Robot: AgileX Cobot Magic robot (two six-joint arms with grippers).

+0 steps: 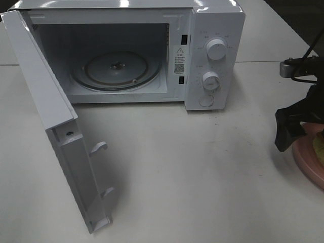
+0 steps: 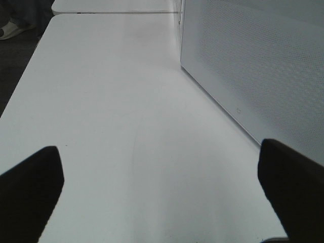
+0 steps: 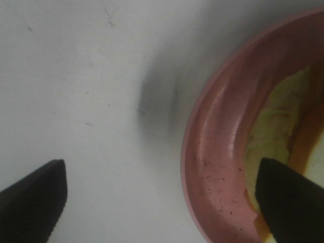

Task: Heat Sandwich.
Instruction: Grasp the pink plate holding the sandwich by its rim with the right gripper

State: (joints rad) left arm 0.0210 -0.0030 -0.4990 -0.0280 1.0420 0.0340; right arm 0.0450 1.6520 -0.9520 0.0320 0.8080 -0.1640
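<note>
we see the microwave (image 1: 217, 30) at the back of the table (image 1: 192, 172), left of centre in the high view. its door (image 1: 45, 101) swings out on the left, reaching toward the front. turntable (image 1: 115, 71) lies in the cavity. upper knob (image 1: 216, 49) sits above lower knob (image 1: 210, 80) on the panel right of the cavity, with a button (image 1: 205, 100) below both. plate (image 1: 309, 162) is on the table at the far right, in front of the microwave. sandwich (image 3: 276, 116) lies on the plate. right gripper (image 3: 162, 202) straddles the plate's rim, one finger over table, the other over the plate. left gripper (image 2: 162, 192) is over bare table beside a microwave wall, door or side we can't tell.
</note>
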